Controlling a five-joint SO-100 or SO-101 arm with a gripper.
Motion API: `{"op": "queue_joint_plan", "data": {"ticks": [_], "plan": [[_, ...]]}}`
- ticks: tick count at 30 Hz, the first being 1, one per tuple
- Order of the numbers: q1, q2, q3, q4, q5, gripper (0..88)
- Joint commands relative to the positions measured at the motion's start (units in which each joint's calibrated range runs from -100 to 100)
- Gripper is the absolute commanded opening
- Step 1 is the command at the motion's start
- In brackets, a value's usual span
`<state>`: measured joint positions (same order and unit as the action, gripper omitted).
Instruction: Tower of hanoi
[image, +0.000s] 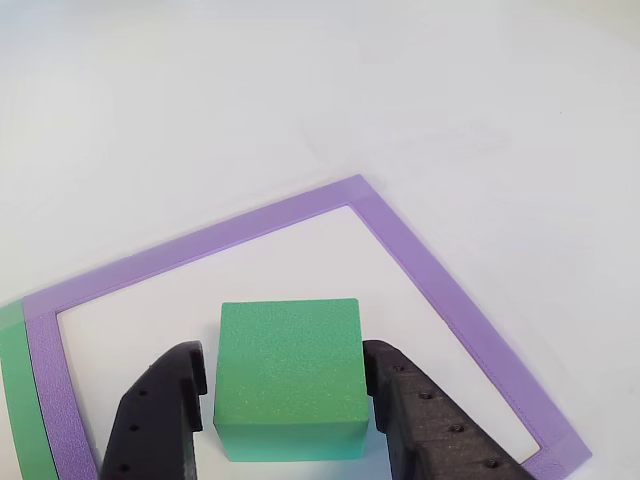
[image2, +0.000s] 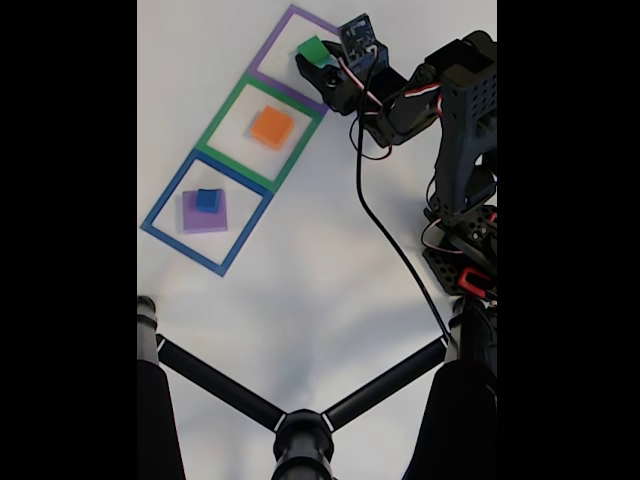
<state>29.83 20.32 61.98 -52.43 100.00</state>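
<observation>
Green cube (image: 290, 375): on the white table (image: 200, 100) inside the purple frame (image: 420, 260), between the black fingers (image: 160, 415) of the tool (image: 290, 420). Jaws flank its sides; grip contact cannot be told. Orange cube (image2: 272, 127): green frame (image2: 222, 110). Blue cube (image2: 208, 200): atop purple block (image2: 190, 218), blue frame (image2: 165, 205).

A plain white tabletop (image2: 320, 290), evenly lit, with what may be a black stand (image2: 300, 425).

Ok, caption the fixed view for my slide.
SO-100 arm's gripper straddling a green block in the purple frame; orange block and blue-on-purple stack wait nearby.
</observation>
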Motion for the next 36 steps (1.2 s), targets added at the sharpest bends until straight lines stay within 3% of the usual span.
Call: {"op": "queue_joint_plan", "data": {"ticks": [1, 5, 10, 18, 22, 26, 30, 36], "plan": [[0.47, -3.01, -1.05, -0.78, 0.0, 18.3], [-0.36, -10.06, 1.4, 2.78, 0.0, 19.5], [-1.13, -25.69, 3.31, 18.4, 0.0, 19.2], [-4.48, -58.46, -4.87, 70.12, 0.0, 7.9], [-7.91, -65.35, -15.5, 93.35, 0.0, 1.0], [-11.73, -66.55, -31.04, 114.47, 0.0, 0.0], [-15.84, -65.19, -46.67, 132.12, 0.0, 0.0], [-22.78, -64.71, -60.48, 146.77, 0.0, 0.0]]}}
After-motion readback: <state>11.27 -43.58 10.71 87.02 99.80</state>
